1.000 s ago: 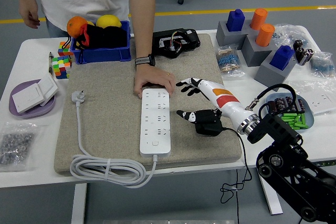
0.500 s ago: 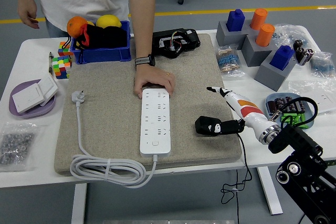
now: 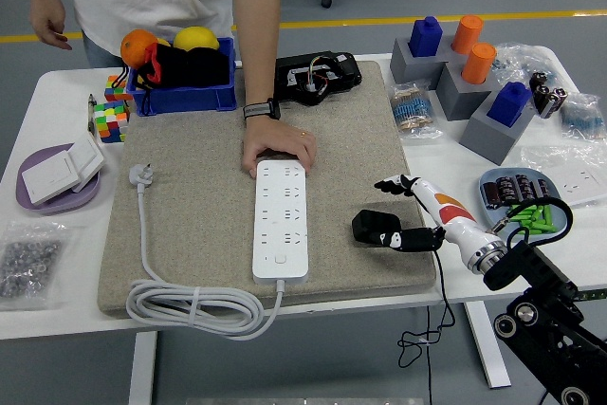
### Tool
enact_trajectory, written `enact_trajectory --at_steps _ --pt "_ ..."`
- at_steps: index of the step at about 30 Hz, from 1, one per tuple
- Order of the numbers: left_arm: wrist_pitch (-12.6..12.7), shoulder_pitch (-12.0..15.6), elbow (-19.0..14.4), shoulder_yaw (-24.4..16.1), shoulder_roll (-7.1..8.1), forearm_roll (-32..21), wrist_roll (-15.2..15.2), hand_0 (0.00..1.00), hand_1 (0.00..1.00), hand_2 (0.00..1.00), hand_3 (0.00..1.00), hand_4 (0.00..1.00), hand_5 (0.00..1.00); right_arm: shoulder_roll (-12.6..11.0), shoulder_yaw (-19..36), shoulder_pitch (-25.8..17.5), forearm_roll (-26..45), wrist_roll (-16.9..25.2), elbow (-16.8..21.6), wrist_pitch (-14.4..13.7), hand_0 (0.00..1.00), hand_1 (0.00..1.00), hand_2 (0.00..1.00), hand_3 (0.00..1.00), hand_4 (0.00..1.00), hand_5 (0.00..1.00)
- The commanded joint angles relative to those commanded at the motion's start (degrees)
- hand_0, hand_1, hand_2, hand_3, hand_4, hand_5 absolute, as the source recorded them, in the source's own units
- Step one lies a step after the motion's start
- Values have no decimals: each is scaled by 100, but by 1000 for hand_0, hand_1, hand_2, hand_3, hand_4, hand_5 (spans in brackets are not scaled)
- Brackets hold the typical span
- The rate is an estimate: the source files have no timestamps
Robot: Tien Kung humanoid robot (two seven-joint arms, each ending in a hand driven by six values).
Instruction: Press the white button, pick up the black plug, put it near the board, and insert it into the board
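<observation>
Head view: right hand (image 3: 410, 211) spread, black plug (image 3: 377, 228) between it and board (image 3: 282, 219), near mat (image 3: 190, 234) edge.

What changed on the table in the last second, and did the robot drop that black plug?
The right hand pulled back toward the table's right near corner. A second ago its fingers were around the plug; now they are spread beside it and the plug lies on the mat, let go. The plug itself barely shifted. The person's hand stays on the far end of the power strip, which has not moved.
</observation>
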Motion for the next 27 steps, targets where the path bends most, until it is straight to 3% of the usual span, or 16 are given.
enact_trajectory --at_steps 17,18,23,24,27 --pt "-2 27 0 -20 0 26 -1 830 799 775 804 601 495 37 -351 135 286 249 -176 -128 660 645 627 637 853 146" --pt "-2 28 0 -24 0 27 0 830 799 775 803 601 494 35 -357 141 291 261 -187 -148 615 618 609 623 823 132" --pt "-2 36 0 -38 0 37 3 830 799 775 803 601 494 33 -378 147 307 240 -255 -136 615 618 609 623 823 132" --pt "-2 36 0 -33 0 32 1 830 799 775 803 601 494 33 -379 144 311 239 -264 -134 505 518 545 614 767 79" --pt "-1 32 0 -36 0 33 0 830 799 775 803 601 494 38 -373 140 311 246 -284 -136 505 518 545 614 767 79"
